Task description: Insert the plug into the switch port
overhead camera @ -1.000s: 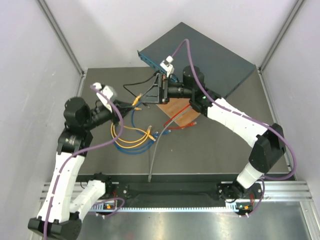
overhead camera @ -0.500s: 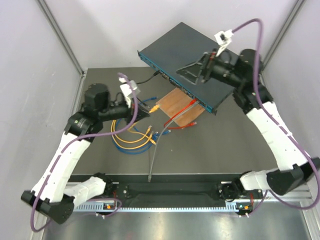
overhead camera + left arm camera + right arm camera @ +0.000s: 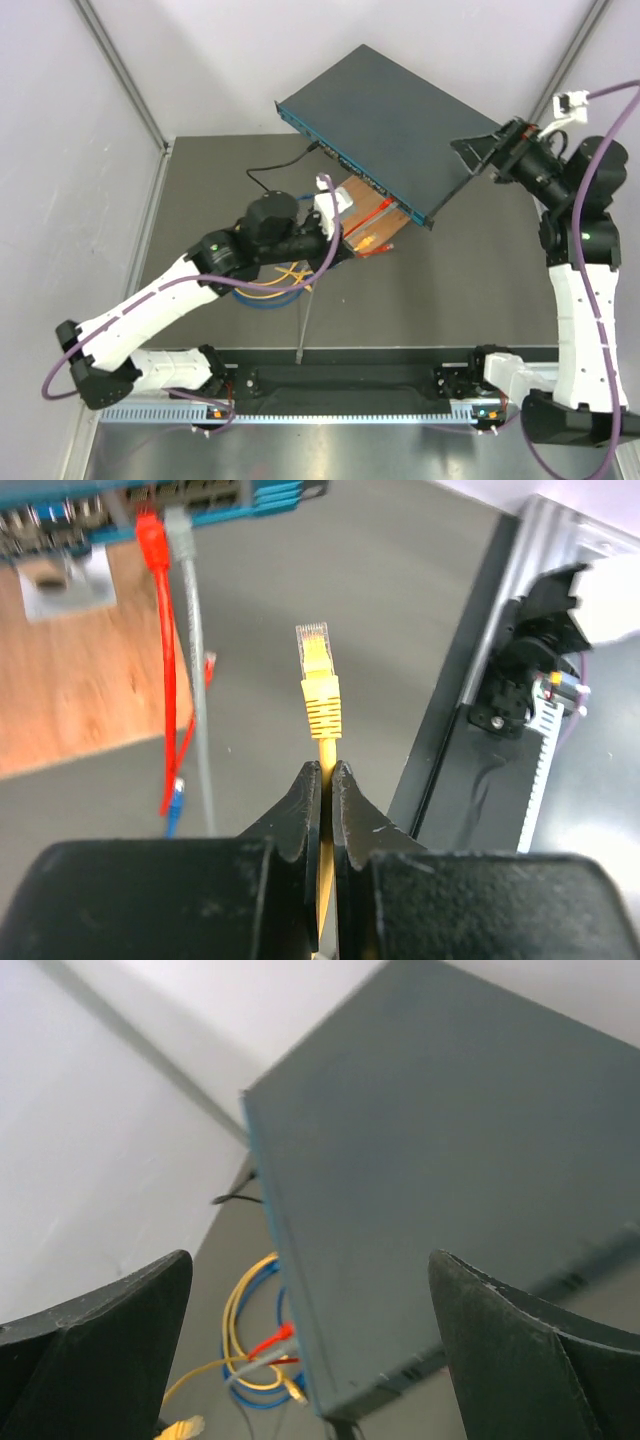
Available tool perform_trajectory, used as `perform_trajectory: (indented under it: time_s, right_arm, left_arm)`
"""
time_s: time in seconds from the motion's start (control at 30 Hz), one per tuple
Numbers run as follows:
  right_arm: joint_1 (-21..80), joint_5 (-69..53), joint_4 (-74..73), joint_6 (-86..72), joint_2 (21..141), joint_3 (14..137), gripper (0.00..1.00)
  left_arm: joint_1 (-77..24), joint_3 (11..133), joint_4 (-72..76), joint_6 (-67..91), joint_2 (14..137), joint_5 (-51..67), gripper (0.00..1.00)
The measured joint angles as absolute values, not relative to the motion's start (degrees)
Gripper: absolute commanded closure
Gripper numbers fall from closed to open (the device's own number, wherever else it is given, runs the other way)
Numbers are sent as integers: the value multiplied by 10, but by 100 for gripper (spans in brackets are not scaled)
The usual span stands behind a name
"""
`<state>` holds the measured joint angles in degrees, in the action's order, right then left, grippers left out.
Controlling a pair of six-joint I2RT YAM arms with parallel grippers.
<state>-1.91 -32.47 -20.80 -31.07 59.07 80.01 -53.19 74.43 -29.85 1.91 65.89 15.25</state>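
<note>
Left gripper (image 3: 325,775): pinching thin yellow cable (image 3: 326,750) behind its clear-tipped plug (image 3: 318,670).
Right gripper (image 3: 310,1265): spread wide, empty.
Teal-grey metal switch (image 3: 230,495): ports at eleven o'clock; I'd square up, push gently.

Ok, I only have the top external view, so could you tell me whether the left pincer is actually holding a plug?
Observer: Yes, the left pincer is shut on a yellow cable just behind its plug, which is not in any port.
Operator: Are any ports taken?
Observer: A red cable and a grey cable sit plugged into the switch front.
Operator: And the right pincer?
Observer: The right pincer is open, holding nothing.
</note>
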Motion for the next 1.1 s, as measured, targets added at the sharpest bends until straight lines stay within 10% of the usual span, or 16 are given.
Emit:
perform_trajectory:
  time_s: [0.33, 1.1]
  right_arm:
    - [-162, -370, -268, -348, 559, 696, 0]
    - [-123, -450, -116, -468, 617, 566, 2]
  left_arm:
    - [-584, 761, -283, 120, 748, 43, 100]
    - [-596, 805, -232, 40, 814, -69, 100]
